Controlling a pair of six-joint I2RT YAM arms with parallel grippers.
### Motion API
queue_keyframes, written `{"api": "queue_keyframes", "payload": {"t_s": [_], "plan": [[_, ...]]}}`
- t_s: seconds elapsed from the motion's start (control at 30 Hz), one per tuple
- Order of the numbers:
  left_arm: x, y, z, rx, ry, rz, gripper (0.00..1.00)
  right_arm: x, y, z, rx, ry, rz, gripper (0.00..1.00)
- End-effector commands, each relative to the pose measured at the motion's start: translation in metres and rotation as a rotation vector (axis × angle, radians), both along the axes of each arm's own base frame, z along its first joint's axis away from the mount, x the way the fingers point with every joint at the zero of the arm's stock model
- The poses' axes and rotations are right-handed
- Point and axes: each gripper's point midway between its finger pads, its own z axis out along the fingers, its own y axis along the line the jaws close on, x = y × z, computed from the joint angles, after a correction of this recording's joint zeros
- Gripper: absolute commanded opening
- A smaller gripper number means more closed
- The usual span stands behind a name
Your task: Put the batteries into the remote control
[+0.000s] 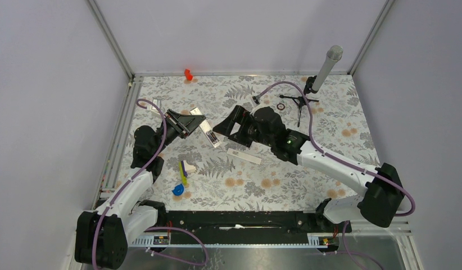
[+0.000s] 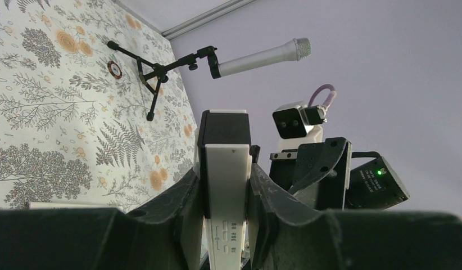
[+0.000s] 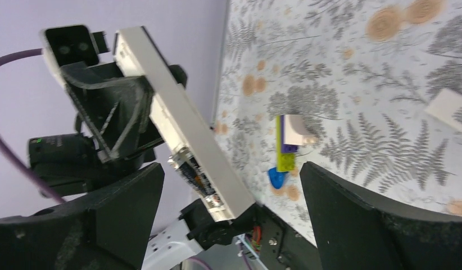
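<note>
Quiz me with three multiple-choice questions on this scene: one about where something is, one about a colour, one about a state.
1. Where is the remote?
A. lying by the toys
B. clamped in the left jaws
C. under the microphone

2. What colour is the small piece at the table's far edge?
A. red
B. green
C. black

3. How do the right jaws stand?
A. shut on the remote
B. shut on nothing
C. wide open

Answers:
1 B, the left wrist view shows them pressing its sides.
2 A, it shows bright red in the top view.
3 C, the right wrist view shows a broad gap between them.
</note>
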Motion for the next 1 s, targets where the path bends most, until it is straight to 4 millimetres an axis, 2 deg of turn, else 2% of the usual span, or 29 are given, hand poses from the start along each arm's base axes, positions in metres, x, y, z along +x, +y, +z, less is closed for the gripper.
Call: {"api": "queue_keyframes", "payload": {"t_s": [0.0, 0.27, 0.37, 0.6, 0.97], "plan": [[-0.002, 0.002, 0.022, 0.002, -0.124, 0.008, 0.00, -0.010, 0.018, 0.052, 0.226, -0.018, 0.075, 0.99], [-0.004, 0.001, 0.022, 0.010, -0.137, -0.002, 0.00, -0.017, 0.043, 0.042, 0.290, 0.073, 0.180, 0.99], [-0.006, 0.000, 0.023, 0.013, -0.143, -0.006, 0.00, -0.017, 0.049, 0.036, 0.297, 0.102, 0.199, 0.95], [-0.007, 0.000, 0.023, 0.014, -0.149, -0.011, 0.00, -0.017, 0.053, 0.028, 0.305, 0.135, 0.206, 0.82], [-0.013, -0.002, 0.031, 0.017, -0.197, -0.036, 0.00, -0.014, 0.053, 0.012, 0.320, 0.212, 0.209, 0.73]]}}
